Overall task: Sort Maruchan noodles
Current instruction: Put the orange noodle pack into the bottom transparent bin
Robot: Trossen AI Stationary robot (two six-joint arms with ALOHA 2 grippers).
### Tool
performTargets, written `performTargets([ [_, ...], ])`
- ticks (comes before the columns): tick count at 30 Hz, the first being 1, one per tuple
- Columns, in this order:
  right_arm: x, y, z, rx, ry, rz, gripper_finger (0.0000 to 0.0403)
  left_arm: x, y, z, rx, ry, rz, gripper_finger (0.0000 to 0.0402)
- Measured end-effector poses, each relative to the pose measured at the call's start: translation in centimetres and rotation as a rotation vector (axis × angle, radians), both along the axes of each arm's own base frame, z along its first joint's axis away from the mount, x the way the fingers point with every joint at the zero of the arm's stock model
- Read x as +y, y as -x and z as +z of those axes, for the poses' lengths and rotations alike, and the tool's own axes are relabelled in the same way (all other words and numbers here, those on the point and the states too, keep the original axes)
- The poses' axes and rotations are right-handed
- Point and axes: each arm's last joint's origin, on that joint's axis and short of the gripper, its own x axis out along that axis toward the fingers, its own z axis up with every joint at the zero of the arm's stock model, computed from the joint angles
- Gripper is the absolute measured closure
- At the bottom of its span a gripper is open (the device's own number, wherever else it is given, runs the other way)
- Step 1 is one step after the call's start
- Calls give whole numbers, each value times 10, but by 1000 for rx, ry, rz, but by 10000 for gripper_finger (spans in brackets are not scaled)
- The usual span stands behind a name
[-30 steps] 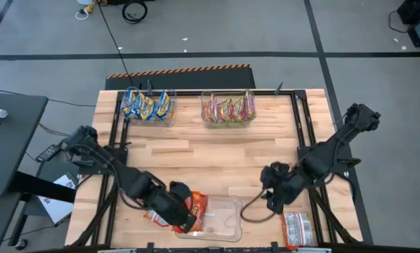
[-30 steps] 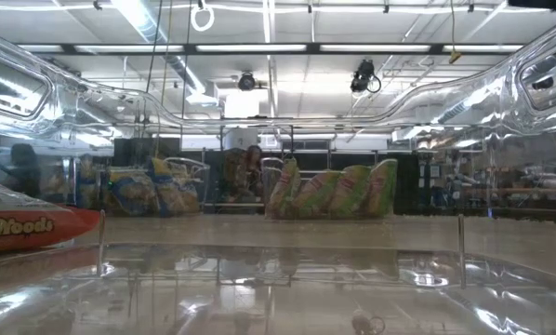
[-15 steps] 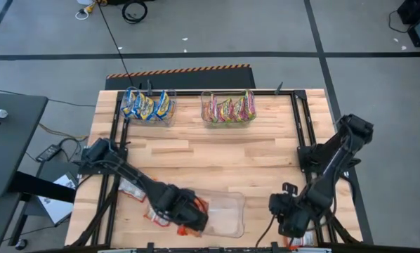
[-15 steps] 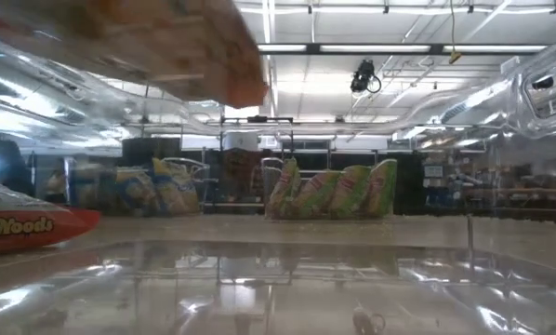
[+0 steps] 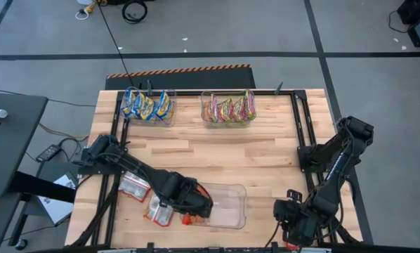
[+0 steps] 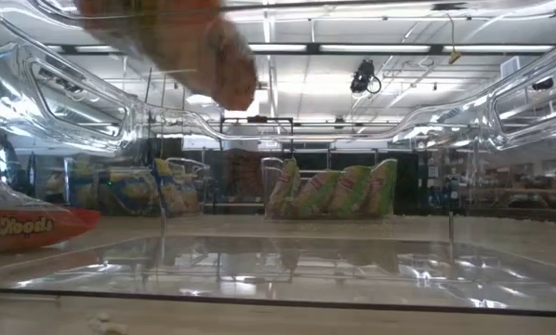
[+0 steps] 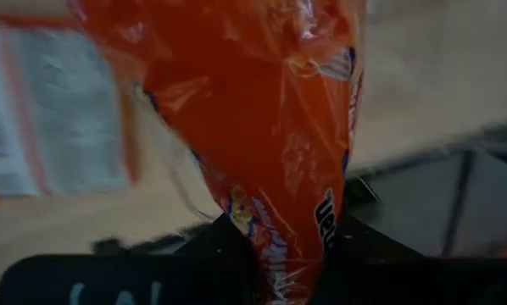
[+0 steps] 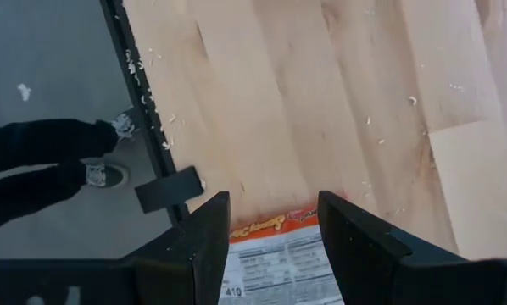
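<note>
My left gripper (image 5: 199, 207) is at the left end of a clear plastic bin (image 5: 227, 207) near the table's near edge, shut on an orange ramen packet (image 7: 262, 110). In the low view that packet (image 6: 185, 46) is a blur high above the bin floor. Two red-and-silver packets (image 5: 134, 186) (image 5: 159, 209) lie flat on the wood to the left. My right gripper (image 5: 298, 223) is above the near right corner, open. Its fingers are over a red-and-white packet (image 8: 279, 258) lying flat, and I cannot tell whether they touch it. My left gripper pinches the orange packet by one narrow end (image 7: 279, 250) between its two fingers. The rest of the packet reaches forward away from the fingers, lifted clear of the table. The gripper body hides how far back the packet sits.
Two clear bins stand at the far edge, one with blue-yellow packets (image 5: 147, 105), one with green-pink packets (image 5: 229, 109). One of the red-and-silver packets (image 6: 27, 225) lies beside the near bin. Black frame rails (image 5: 303, 133) run along both table sides. A person's legs (image 8: 41, 161) stand beside the near right corner.
My left gripper has lowered the orange packet a little, over the bin's left end; the bin has slid a little rightward and toward the far edge. My right gripper has swung toward the near edge and come down over the packet at the near right corner.
</note>
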Motion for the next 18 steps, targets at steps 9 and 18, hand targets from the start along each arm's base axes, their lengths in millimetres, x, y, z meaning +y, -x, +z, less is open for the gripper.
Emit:
performTargets([
  [9, -6, -8, 0, -50, 51, 14, 218, 11, 5, -13, 130, -11, 70, 318],
  [18, -6, -8, 0, -71, 74, 41, 218, -1, 2, -25, 138, -18, 103, 316],
])
